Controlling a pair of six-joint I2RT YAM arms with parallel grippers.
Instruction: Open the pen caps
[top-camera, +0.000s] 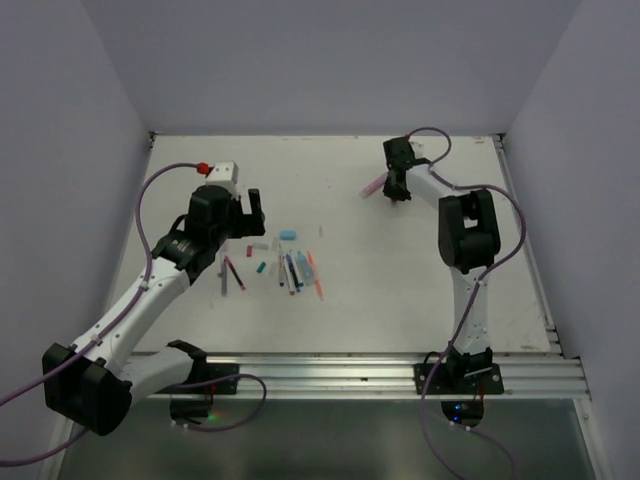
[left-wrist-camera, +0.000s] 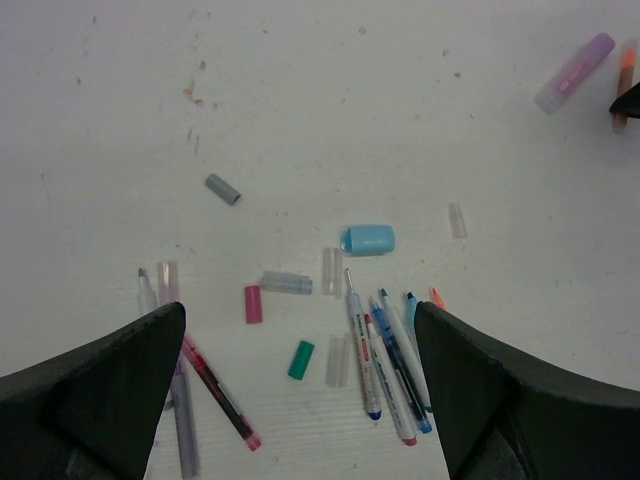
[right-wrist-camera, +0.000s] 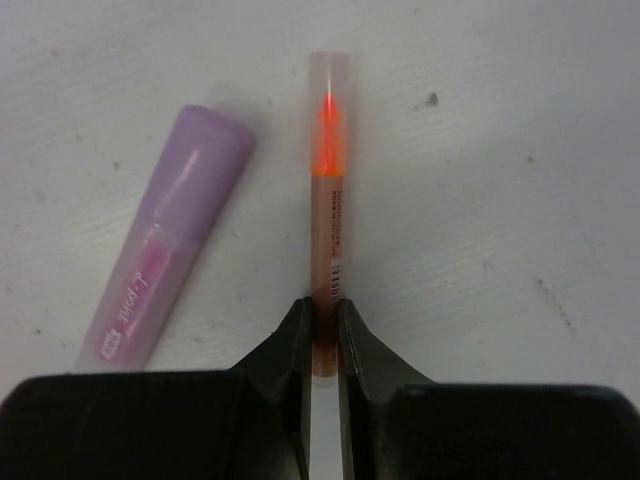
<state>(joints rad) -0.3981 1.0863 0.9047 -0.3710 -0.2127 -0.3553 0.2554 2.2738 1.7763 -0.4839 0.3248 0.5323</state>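
Very little lettering can be read. A purple highlighter (right-wrist-camera: 165, 250), lying on the surface (right-wrist-camera: 500, 150) toward its far edge, has a pink label near the end of its barrel. Pale letters run lengthwise along the label; they may spell "LINE" after a blurred start, but this is uncertain. The orange pen (right-wrist-camera: 327, 220) just beside it carries a line of small dark print along its barrel, too fine to make out. Nearer the middle of the surface, a white pen (left-wrist-camera: 362, 350) bears small red and dark print, also illegible.

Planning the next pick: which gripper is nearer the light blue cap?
Left. Left gripper hovers open beside the light blue cap; right gripper far across, pinching an orange pen.
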